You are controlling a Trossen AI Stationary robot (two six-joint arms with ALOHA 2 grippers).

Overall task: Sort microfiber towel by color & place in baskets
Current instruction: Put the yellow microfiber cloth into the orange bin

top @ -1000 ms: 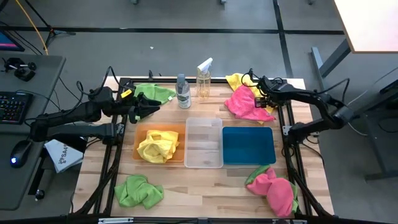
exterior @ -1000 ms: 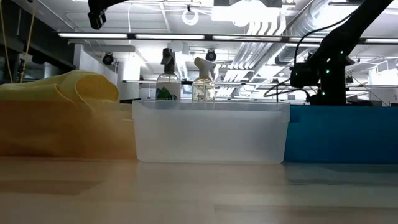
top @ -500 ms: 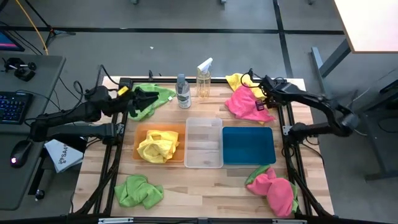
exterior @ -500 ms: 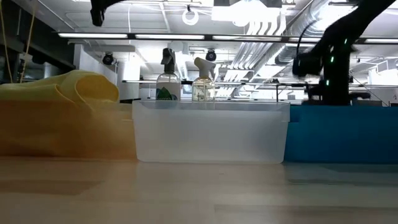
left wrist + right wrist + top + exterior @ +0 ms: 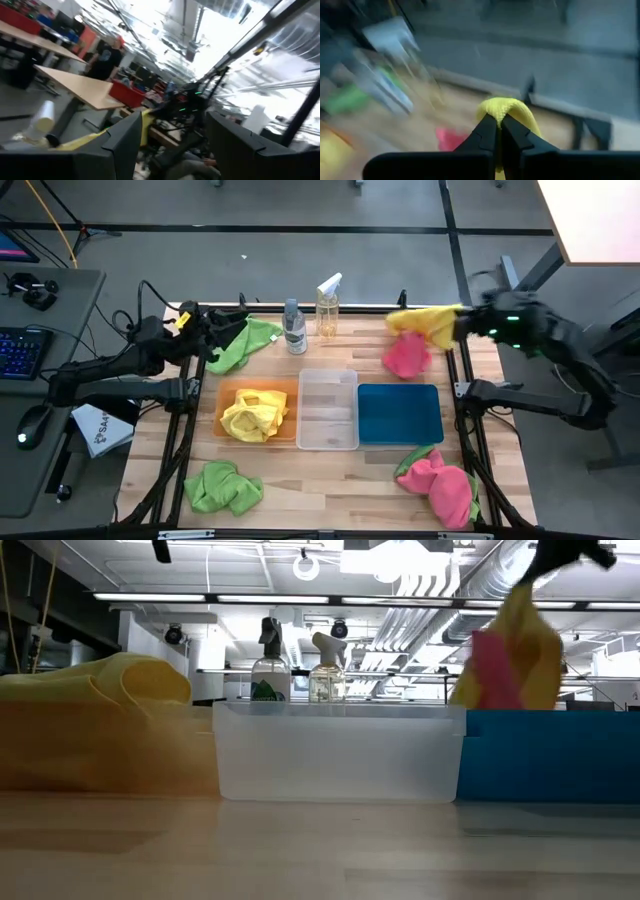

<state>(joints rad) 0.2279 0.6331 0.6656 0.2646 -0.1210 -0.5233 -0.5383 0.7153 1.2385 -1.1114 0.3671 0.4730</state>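
My right gripper (image 5: 460,324) is shut on a yellow microfiber towel (image 5: 424,322), raised above the table's far right corner. A pink towel (image 5: 405,356) is bunched just below it; in the low view the pink towel (image 5: 492,670) stands beside the yellow towel (image 5: 530,650). My left gripper (image 5: 220,330) hovers open at the far left, beside a green towel (image 5: 245,344) lying on the table. In the middle stand the orange basket (image 5: 222,418) with a yellow towel (image 5: 254,414) in it, the clear basket (image 5: 328,410) and the teal blue basket (image 5: 400,414). My right gripper pinches a bunched fold of the yellow towel (image 5: 506,107) between its two shut fingers (image 5: 489,135). The towel is lifted off the table and hangs below the gripper. Whether the pink towel clings to it, I cannot tell.
Two spray bottles (image 5: 295,328) (image 5: 328,305) stand at the far edge behind the clear basket. Another green towel (image 5: 222,487) lies at the near left and a pink towel on green cloth (image 5: 440,486) at the near right. A keyboard desk stands left of the table.
My right gripper has taken hold of the yellow towel and swung up and toward the table's right edge, lifting it off the table. The pink towel has drawn into a smaller bunch. My left gripper has risen and drifted toward the far left corner.
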